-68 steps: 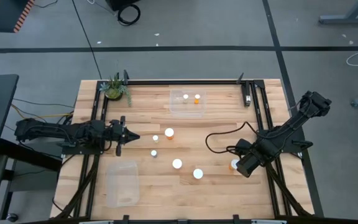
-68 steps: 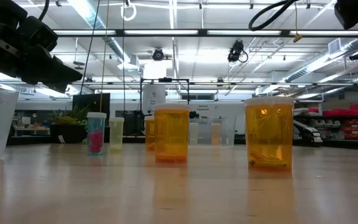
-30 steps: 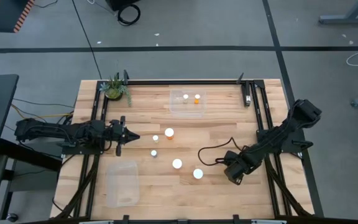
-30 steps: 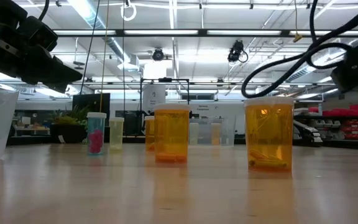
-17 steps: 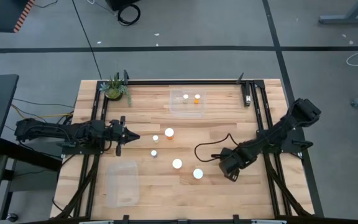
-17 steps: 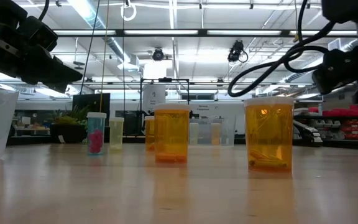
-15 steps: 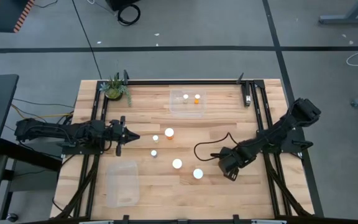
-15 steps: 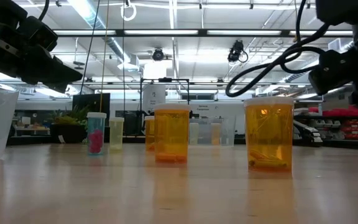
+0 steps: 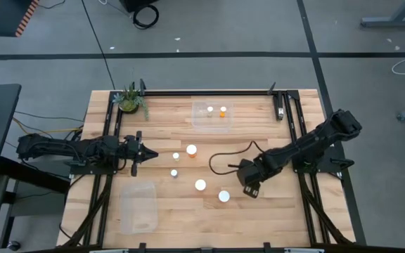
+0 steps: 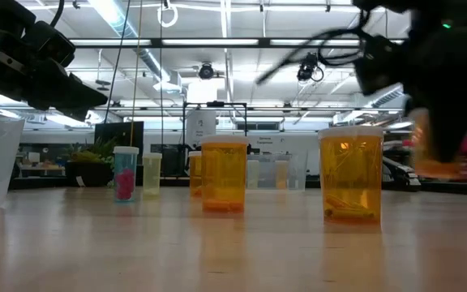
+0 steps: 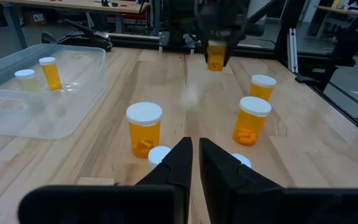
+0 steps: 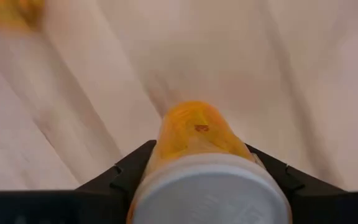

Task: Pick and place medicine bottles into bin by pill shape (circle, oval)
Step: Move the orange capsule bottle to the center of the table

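My right gripper [image 9: 249, 190] hangs over the table's near middle, shut on an orange medicine bottle with a white cap [image 12: 194, 134]. The bottle also shows in the left wrist view [image 11: 215, 56] and, blurred, in the low view [image 10: 434, 146]. Several more white-capped bottles stand on their bases on the table: [image 9: 191, 150], [image 9: 176, 156], [image 9: 174, 172], [image 9: 200, 185], [image 9: 224, 197]. Two bottles [image 9: 223, 110] stand in the clear far bin [image 9: 202, 125]. My left gripper [image 9: 148, 154] waits shut and empty at the left, above the table. My right gripper pinches the bottle's upper body just below the white cap [image 12: 166, 146] between its two fingers [image 12: 126, 171]. The fingers come from above, pointing down. The bottle hangs upright below them [image 11: 215, 61], lifted clear of the table.
A second clear bin [image 9: 138, 206] sits at the near left. A small green potted plant [image 9: 130, 100] stands at the far left corner. A black cable [image 9: 223, 156] loops from the right arm over the table's middle. Dark rails [image 9: 292, 126] run along both sides.
My right gripper has gone toward the table's left edge, past the near right area to the near middle. It carries the orange bottle lifted clear of the table. The other bottles have stayed where they were.
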Robot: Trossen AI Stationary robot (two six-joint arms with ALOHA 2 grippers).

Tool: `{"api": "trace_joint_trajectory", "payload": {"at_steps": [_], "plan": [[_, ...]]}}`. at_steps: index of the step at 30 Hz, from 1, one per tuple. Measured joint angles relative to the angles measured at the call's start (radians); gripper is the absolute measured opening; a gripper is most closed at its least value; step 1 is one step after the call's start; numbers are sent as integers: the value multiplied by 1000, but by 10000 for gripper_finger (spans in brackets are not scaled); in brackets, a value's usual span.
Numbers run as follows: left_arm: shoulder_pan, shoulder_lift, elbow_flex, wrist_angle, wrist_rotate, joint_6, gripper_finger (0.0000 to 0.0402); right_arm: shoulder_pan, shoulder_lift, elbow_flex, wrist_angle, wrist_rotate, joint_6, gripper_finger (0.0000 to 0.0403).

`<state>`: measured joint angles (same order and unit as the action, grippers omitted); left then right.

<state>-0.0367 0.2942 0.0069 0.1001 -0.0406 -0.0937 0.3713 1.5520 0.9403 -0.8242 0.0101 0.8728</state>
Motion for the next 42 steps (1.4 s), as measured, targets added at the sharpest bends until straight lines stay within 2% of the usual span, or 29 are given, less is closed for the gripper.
{"api": "trace_joint_trajectory", "payload": {"at_steps": [5, 12, 20, 28, 33, 42], "plan": [[0, 0, 0, 0, 0, 0, 31, -68, 22, 107, -48, 45, -135, 204], [0, 0, 0, 0, 0, 0, 32, -189, 199, 341, -148, 52, -391, 204], [0, 0, 0, 1, 0, 0, 37, -275, 410, 633, -205, 53, -658, 203], [0, 0, 0, 0, 0, 0, 28, -312, 583, 860, -234, 20, -814, 207], [0, 0, 0, 1, 0, 0, 35, -298, 665, 951, -250, -11, -878, 206], [0, 0, 0, 0, 0, 0, 33, -289, 696, 962, -272, -19, -887, 216]]}}
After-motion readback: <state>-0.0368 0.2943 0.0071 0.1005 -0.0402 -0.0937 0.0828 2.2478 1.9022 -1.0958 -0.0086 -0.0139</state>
